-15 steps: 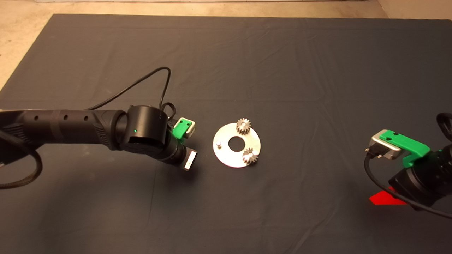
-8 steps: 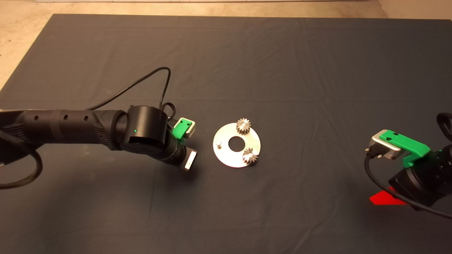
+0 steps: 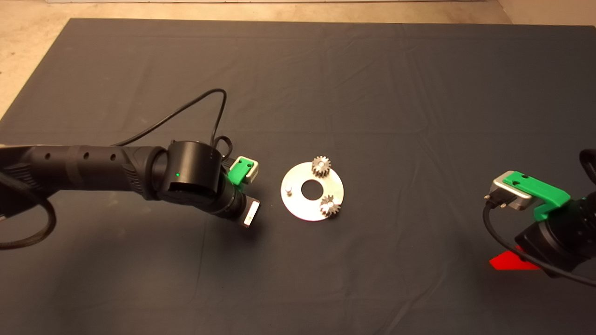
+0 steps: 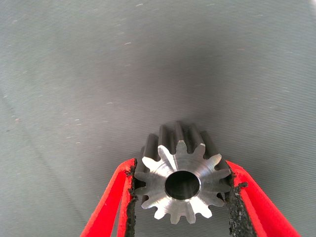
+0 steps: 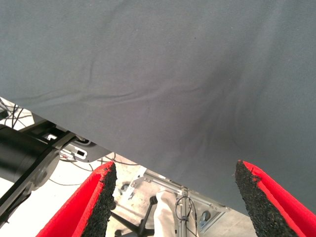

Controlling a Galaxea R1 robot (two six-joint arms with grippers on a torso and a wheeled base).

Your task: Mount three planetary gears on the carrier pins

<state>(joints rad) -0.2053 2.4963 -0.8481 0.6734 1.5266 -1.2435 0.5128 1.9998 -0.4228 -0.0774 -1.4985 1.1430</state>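
a round silver carrier disc [image 3: 312, 191] lay flat on a dark mat [image 3: 372, 93] covering the counter, and it serves here as the landmark. two planetary gears were already seated on its pins: one [image 3: 321, 166] at the disc's far edge, another [image 3: 329, 205] at its near right edge. the third carrier pin [image 3: 288, 189] stood bare at the disc's left edge, the side facing the left arm.

the left tool [image 4: 180, 197] hung just left of the disc, apart from it, with its red fingers [image 4: 111, 205] closed onto the toothed sides of the third planetary gear [image 4: 181, 183]. the gear was gripped by its teeth, so its centre hole stayed unobstructed, probably so it could be slid down over the bare pin. from overhead the arm hid both gear and fingers.

the right tool [image 5: 175, 197] waited well to the right of the disc, near the mat's edge, its fingers spread wide with nothing between them; its wrist view showed mat, and floor with cables beyond.

no containers were present; the disc was the only thing carrying parts. judged from this, two of three gears were installed.
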